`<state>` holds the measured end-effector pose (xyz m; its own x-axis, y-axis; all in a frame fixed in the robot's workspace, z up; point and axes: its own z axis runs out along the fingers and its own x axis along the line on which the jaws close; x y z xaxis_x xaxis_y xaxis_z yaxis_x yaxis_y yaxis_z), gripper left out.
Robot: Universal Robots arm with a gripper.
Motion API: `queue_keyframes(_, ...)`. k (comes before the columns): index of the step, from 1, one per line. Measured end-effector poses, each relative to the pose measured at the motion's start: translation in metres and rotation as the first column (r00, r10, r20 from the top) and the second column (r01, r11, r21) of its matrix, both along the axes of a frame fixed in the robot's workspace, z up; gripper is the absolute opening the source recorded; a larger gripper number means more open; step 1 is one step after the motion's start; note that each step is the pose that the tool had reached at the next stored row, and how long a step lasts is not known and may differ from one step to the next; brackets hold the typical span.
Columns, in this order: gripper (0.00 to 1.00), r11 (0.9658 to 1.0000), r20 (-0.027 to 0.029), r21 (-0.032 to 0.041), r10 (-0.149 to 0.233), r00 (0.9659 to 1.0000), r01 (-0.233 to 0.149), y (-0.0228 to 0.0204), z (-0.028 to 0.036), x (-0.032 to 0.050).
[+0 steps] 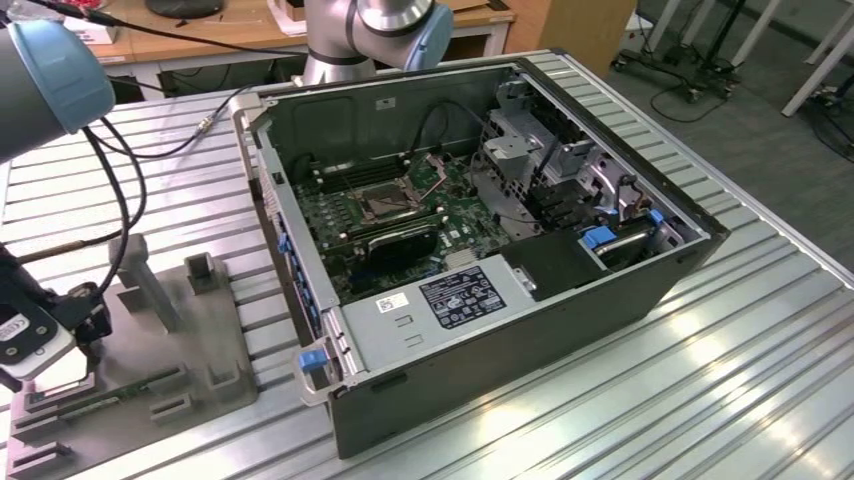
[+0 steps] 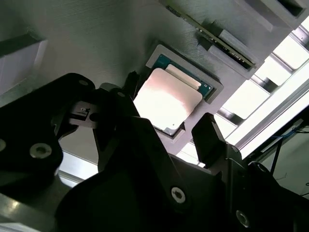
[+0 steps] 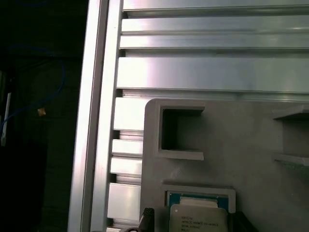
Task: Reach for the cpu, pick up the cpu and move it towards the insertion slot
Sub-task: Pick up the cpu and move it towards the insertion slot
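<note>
Hangs low over the grey plastic holder point(image 2: 96, 38) near the counter's point(image 1: 747, 330) edge, pincer point(image 2: 169, 105) spread and gripping nothing, its 2 fingers point(image 2: 208, 133) straddling the cpu point(image 2: 166, 99) seated in a square recess. Lies well apart from the insertion slot point(image 1: 378, 205) inside the open computer case point(image 1: 534, 330). Risks an off-centre close: likely to tip the thin chip, wedge it against the recess wall, or pinch only a corner and drop it on lifting.

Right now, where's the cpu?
In both wrist views the cpu sits in a recess of the grey holder, at the exterior view's lower left, below the gripper.
</note>
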<state>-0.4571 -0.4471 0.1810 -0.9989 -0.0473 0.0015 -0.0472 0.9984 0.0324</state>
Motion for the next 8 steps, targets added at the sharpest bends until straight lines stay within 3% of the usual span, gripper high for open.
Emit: queue_keyframes(8, 0.71, 0.9999, 0.0002, -0.0019, -0.01, 0.9999, 0.01, 0.0, -0.0019, 0.0002)
